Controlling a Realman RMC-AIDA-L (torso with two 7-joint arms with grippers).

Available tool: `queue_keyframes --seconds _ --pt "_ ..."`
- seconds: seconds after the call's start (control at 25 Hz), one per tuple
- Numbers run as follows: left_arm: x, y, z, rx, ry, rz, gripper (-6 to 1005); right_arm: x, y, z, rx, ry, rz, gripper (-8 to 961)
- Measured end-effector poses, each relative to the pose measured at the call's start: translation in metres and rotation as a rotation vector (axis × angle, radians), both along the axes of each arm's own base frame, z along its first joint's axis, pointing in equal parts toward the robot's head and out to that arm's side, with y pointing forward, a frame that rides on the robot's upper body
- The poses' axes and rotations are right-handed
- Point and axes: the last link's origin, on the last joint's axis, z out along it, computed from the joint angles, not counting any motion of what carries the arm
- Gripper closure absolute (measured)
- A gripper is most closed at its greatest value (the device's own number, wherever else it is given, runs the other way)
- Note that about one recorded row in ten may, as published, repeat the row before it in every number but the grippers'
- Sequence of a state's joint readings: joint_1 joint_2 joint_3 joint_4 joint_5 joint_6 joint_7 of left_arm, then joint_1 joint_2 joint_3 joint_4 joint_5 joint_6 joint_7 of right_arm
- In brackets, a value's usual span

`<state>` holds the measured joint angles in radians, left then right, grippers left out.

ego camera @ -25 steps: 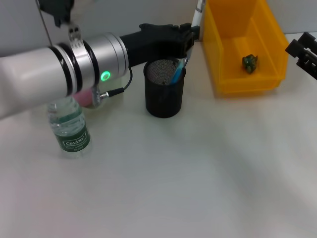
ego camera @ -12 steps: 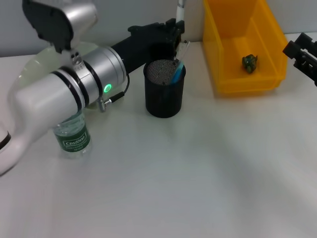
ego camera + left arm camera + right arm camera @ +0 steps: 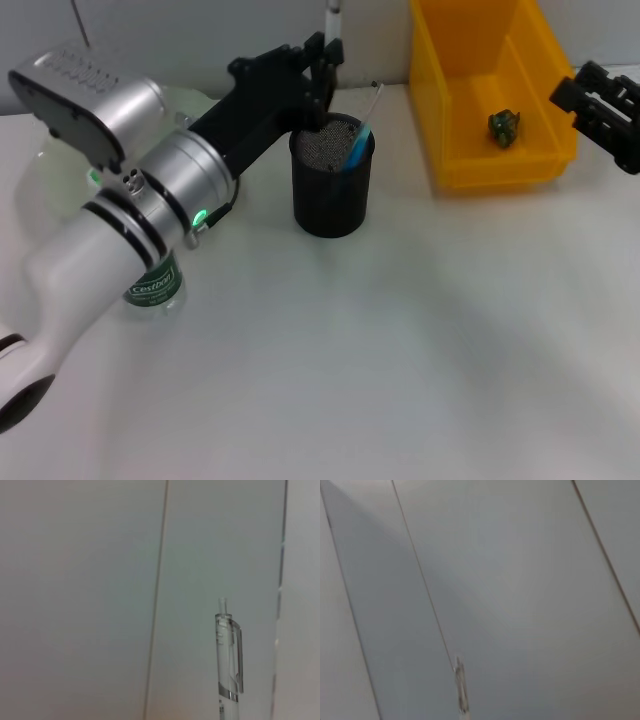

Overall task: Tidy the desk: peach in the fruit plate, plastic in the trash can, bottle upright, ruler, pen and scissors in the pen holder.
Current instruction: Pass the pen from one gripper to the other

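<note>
Black mesh pen holder (image 3: 331, 180) stands mid-bench beside the trash can (image 3: 490, 90). Left tool (image 3: 322, 62) grips the pen (image 3: 332, 25) upright above its rim. Right tool (image 3: 600, 110) hangs at the bench's right edge; whether its fingers are open, I cannot tell.

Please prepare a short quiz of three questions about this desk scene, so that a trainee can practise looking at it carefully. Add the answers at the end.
1. True or false: the left gripper holds the pen upright above the back rim of the pen holder.
2. What lies inside the trash can? A) the peach B) a small dark green crumpled piece C) the ruler
3. Fill in: a light blue item and a clear strip lean on the pen holder's ____ rim, seen from the head.

Key
1. True.
2. B: the green piece lies on the bin's floor.
3. Right: the scissors and the ruler. The right gripper is moving toward the bin.
</note>
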<state>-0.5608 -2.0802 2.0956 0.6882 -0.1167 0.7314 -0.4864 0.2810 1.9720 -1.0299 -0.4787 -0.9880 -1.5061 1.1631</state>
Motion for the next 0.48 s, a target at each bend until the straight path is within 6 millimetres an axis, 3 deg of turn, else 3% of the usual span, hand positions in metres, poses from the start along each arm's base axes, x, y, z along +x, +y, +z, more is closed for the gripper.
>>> queue_keyframes --seconds 0.28,0.48 --pt "-0.026 0.0 -0.004 0.003 0.054 0.058 842 -0.016 0.018 -0.017 -0.052 -0.01 0.027 343" --pt "-0.026 -0.005 -0.003 -0.01 0.017 0.045 841 -0.019 0.02 -0.021 -0.066 -0.015 0.031 343"
